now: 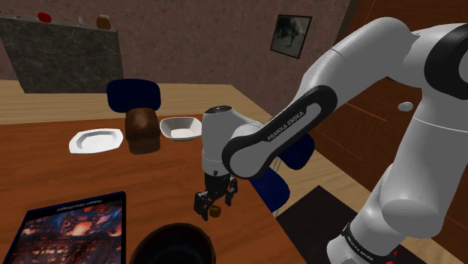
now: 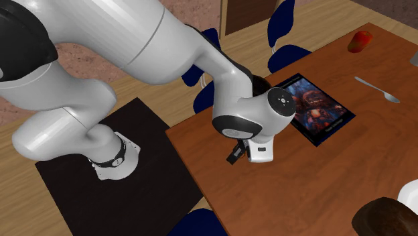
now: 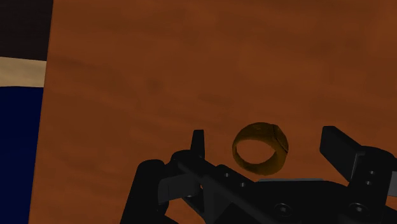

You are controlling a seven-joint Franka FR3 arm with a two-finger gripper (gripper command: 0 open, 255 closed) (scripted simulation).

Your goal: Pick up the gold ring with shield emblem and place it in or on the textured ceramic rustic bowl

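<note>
A gold ring [image 3: 259,150] lies on the brown wooden table [image 3: 191,70], its flat emblem face turned up and away from the hand. My gripper [image 3: 267,145] is open and straddles it, one black finger on each side, neither touching the ring. In the shoulder view the gripper [image 1: 215,204] hangs low over the table near its edge, the ring [image 1: 215,213] just under the fingertips. A dark round bowl [image 1: 174,244] stands close by, toward that view's bottom edge. In the second exterior view the arm's hand [image 2: 258,127] covers most of the bowl.
A picture book [image 1: 71,229] lies beside the dark bowl. Further back stand a white square bowl [image 1: 180,129], a brown loaf-shaped thing [image 1: 142,129] and a white plate [image 1: 96,140]. Blue chairs [image 1: 274,184] flank the table. A spoon [image 2: 378,88] and a red object [image 2: 360,41] lie far off.
</note>
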